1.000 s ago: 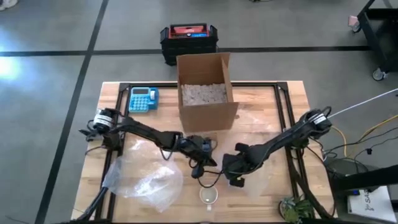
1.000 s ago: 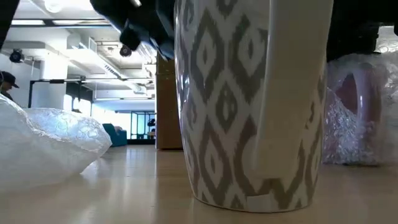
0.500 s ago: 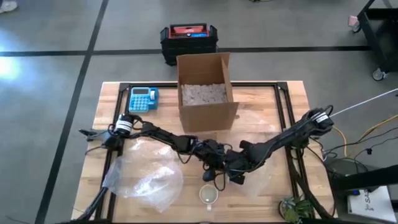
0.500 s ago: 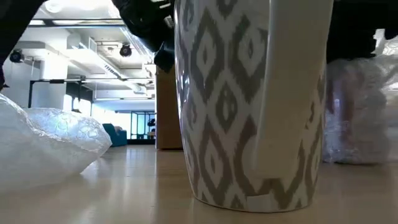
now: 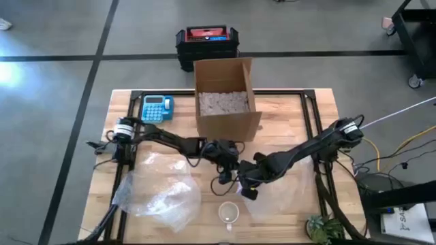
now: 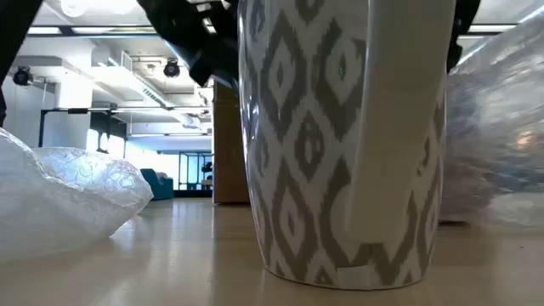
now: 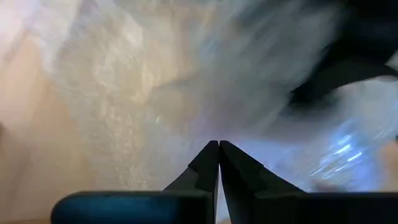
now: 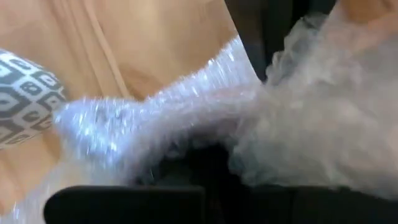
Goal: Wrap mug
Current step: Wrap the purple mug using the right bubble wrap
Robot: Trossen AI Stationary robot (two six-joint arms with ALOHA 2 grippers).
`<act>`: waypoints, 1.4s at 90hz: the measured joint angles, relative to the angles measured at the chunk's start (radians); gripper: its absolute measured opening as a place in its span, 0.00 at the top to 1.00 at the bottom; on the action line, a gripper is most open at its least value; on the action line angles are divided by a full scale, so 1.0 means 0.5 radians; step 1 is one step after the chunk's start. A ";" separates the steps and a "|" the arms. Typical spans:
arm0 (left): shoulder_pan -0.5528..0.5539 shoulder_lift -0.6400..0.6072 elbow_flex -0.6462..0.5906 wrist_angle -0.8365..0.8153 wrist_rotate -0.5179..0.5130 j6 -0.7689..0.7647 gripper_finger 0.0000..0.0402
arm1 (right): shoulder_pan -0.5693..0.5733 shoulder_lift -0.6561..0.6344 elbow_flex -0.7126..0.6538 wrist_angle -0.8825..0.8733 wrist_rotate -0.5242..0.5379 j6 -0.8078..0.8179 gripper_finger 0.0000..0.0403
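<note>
The mug (image 5: 229, 213), white with a grey diamond pattern, stands upright on its base near the table's front edge; it fills the low view (image 6: 340, 144) and shows in the right wrist view (image 8: 22, 93). My right gripper (image 5: 246, 185) is just beyond it, buried in a sheet of clear bubble wrap (image 5: 279, 194) that stretches toward the right. My left gripper (image 5: 227, 160) hovers beside it at mid-table, shut (image 7: 219, 144), with bubble wrap (image 7: 155, 93) in front of its tips; whether it touches the wrap I cannot tell. A second crumpled sheet (image 5: 158, 192) lies at the front left. My right gripper holds the bubble wrap by its left end (image 8: 186, 118). The wrap is bunched over the fingers and hides them, so the kind of hold does not show. That end is raised off the table (image 6: 501, 102); the rest trails down to the table on the right.
An open cardboard box (image 5: 225, 102) with pale filler stands at the table's far middle, a blue calculator (image 5: 157, 107) to its left. A black and red case (image 5: 206, 42) sits on the floor beyond. A small plant (image 5: 320, 228) is at the front right corner.
My right gripper has gone toward the table's left with the bubble wrap, whose near end now stands higher and spreads wider beside the mug. My left gripper went right and nearer, then drew back toward the box. The mug has stayed put.
</note>
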 joint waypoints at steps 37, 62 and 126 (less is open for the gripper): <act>-0.122 -0.217 -0.010 0.154 0.020 0.019 1.00 | 0.011 -0.073 0.084 -0.220 0.051 -0.035 1.00; -0.143 0.193 0.164 0.324 0.016 0.004 1.00 | 0.036 -0.059 0.076 -0.196 0.106 -0.031 1.00; -0.154 0.269 0.234 0.250 0.019 0.013 1.00 | 0.090 -0.507 0.019 -0.581 0.621 0.100 1.00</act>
